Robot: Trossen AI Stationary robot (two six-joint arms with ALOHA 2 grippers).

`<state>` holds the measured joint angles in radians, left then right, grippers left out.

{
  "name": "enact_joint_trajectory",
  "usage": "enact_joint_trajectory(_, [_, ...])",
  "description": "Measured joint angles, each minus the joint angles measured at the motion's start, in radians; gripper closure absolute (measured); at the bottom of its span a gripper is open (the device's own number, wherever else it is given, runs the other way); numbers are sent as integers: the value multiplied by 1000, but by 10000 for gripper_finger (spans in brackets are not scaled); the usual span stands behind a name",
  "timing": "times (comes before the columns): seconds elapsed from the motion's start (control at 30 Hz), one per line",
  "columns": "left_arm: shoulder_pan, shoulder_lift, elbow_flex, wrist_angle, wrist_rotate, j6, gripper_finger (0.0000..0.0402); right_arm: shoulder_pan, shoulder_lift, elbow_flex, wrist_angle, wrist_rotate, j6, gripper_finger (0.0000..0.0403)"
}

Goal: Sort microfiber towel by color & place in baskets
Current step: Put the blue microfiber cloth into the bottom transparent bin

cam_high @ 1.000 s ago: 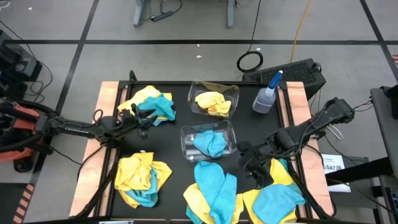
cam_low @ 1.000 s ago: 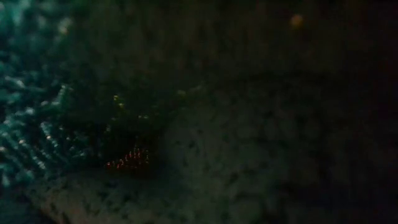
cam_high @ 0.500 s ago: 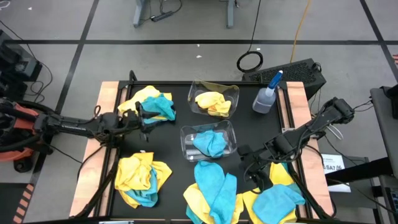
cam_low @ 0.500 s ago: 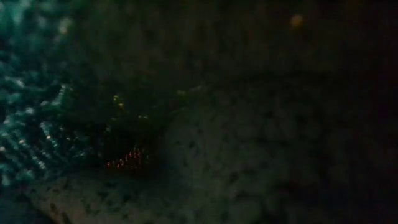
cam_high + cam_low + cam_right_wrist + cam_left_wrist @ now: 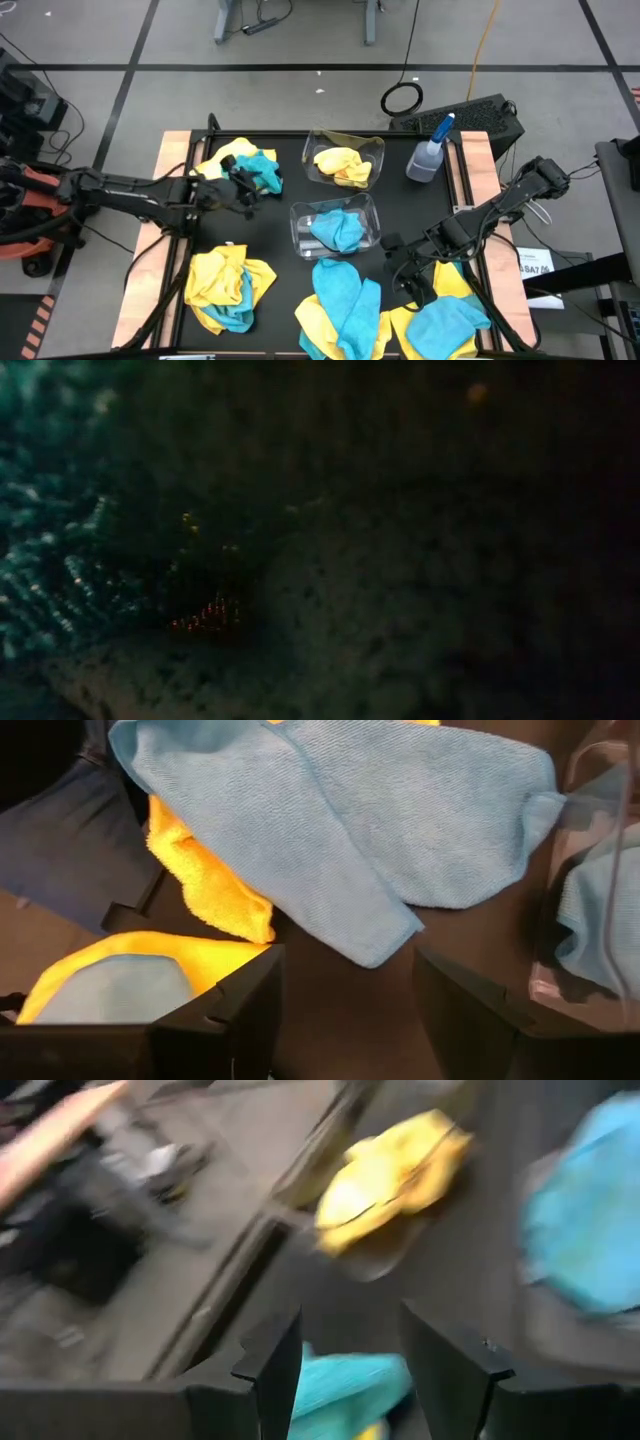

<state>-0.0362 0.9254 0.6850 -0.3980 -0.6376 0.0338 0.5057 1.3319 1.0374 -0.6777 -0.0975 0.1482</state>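
Your tabletop is a black surface with wooden strips along both sides, and towels cover much of it. The biggest heap lies along the near edge: turquoise towels spread over yellow ones, running on to a second turquoise-on-yellow pile at the near right corner. A yellow and turquoise pile sits at the near left, and a smaller mixed pile lies at the far left.

Two clear baskets stand mid-table, one behind the other. The far basket holds a yellow towel; the near basket holds a turquoise towel. A spray bottle with a blue nozzle stands right of the far basket.

Your left gripper reaches in from the left and sits at the far-left pile, over its turquoise towel. In the left wrist view its fingers stand apart with turquoise cloth showing between them — whether they touch it you cannot tell, as that view is blurred.

Your right gripper hangs well above the table between the near basket and the right-hand pile. Its fingers are apart with bare black tabletop between them — nothing is held. The low view is dark, pressed against towel fabric, and shows only fuzzy texture.
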Motion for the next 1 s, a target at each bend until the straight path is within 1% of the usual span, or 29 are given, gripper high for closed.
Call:
enact_joint_trajectory(0.1, [50,63,29,-76,-60,-1,228,0,0,0,0,19,-2,195])
enact_joint_trajectory(0.23, [153,121,54,-187,-58,-54,227,0,0,0,0,21,10,195])
enact_joint_trajectory(0.37, [260,149,57,-250,2,-103,206,0,0,0,0,21,21,195])
enact_joint_trajectory(0.57, [401,186,57,-239,131,-108,150,0,0,0,1,23,9,195])
enact_joint_trajectory(0.67, [469,222,57,-240,210,-107,131,0,0,0,5,24,1,195])
enact_joint_trajectory(0.83, [552,297,57,-240,297,-103,126,0,0,0,10,24,-2,195])
enact_joint_trajectory(0.9, [575,329,57,-239,316,-102,127,0,0,0,10,24,-3,195])
enact_joint_trajectory(1.0, [599,366,57,-237,364,-91,152,0,0,0,10,24,-3,195])
